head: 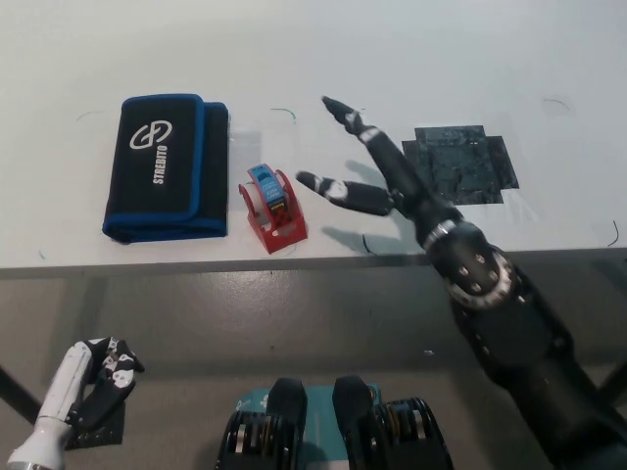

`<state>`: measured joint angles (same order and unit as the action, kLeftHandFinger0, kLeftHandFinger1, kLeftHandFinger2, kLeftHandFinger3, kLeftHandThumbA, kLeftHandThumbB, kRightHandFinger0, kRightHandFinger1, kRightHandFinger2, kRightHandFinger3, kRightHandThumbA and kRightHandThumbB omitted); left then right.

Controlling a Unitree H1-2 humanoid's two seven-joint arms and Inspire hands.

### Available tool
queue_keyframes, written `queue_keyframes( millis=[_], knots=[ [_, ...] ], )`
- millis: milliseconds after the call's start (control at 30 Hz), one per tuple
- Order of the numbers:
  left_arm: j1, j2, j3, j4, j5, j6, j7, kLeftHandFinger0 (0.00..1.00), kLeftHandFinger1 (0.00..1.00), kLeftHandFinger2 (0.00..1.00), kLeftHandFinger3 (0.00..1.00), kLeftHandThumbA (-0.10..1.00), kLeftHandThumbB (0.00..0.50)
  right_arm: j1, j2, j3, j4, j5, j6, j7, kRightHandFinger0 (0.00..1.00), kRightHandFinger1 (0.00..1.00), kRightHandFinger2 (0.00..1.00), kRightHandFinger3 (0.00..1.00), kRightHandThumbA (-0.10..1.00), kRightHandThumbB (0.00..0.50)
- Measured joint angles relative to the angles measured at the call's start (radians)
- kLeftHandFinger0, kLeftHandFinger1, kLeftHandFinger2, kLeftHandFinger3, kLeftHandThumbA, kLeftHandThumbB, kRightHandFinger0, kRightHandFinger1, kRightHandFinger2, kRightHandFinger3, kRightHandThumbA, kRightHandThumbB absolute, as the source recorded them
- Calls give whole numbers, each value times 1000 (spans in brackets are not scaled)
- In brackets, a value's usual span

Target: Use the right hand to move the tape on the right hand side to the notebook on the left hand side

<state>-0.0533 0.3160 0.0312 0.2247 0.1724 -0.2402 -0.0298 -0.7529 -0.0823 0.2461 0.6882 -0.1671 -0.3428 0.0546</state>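
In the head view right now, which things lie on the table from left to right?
Black and blue notebook → red tape dispenser → black right hand, open above the table → dark patch on the table.
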Motion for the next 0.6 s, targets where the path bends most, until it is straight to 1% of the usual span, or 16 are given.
queue_keyframes(
  millis=[67, 100, 200, 233, 267, 300, 333, 367, 433, 467, 567, 600],
  knots=[
    [0, 0, 0, 3, -1, 0, 0, 0, 0, 41, 199, 262, 111, 48, -18, 0, -75, -6, 9, 6, 1000, 1000, 1000, 1000, 902, 427],
    [0, 0, 0, 3, -2, 0, 0, 0, 0, 20, 181, 252, 110, 76, -28, 0, -118, -8, 15, 10, 1000, 1000, 1000, 1000, 896, 451],
    [0, 0, 0, 10, -5, -2, 0, 0, 0, 13, 177, 284, 117, 163, -57, 0, -237, -8, 31, 24, 1000, 1000, 1000, 1000, 856, 434],
    [0, 0, 0, 14, -6, -2, 0, 2, 0, 25, 184, 286, 111, 196, -68, 0, -280, -8, 37, 29, 1000, 1000, 1000, 1000, 840, 418],
    [0, 0, 0, 16, -6, -2, 0, 10, 3, 34, 188, 290, 104, 228, -78, -1, -318, -8, 40, 33, 1000, 1000, 1000, 1000, 836, 417],
    [0, 0, 0, 17, -6, -2, 0, 14, 0, 38, 193, 287, 99, 264, -90, -2, -361, -8, 44, 39, 1000, 1000, 1000, 1000, 828, 423],
    [-1, 0, 0, 17, -6, -2, 0, 13, 0, 35, 197, 258, 96, 296, -101, -3, -399, -7, 48, 45, 1000, 1000, 1000, 1000, 795, 418],
    [-1, 0, 0, 17, -6, -2, 0, 0, 0, 28, 198, 252, 102, 314, -107, -6, -421, -5, 50, 48, 1000, 1000, 1000, 1000, 804, 427],
    [-3, 0, 0, 16, -6, -2, 0, 0, 0, 26, 199, 253, 102, 397, -130, -24, -501, 18, 62, 64, 1000, 1000, 1000, 1000, 808, 427],
    [-3, 0, 1, 17, -6, -2, 0, 14, 8, 53, 208, 269, 103, 424, -137, -30, -517, 26, 66, 68, 1000, 1000, 1000, 1000, 822, 424],
    [-5, 0, -1, 17, -5, -2, 0, 3, 0, 82, 224, 239, 101, 495, -157, -50, -545, 42, 70, 80, 1000, 1000, 1000, 1000, 836, 417],
    [-5, 0, 0, 17, -5, -2, 0, 4, 0, 89, 228, 250, 101, 525, -165, -57, -552, 48, 70, 85, 1000, 1000, 1000, 1000, 847, 411]
  ],
)
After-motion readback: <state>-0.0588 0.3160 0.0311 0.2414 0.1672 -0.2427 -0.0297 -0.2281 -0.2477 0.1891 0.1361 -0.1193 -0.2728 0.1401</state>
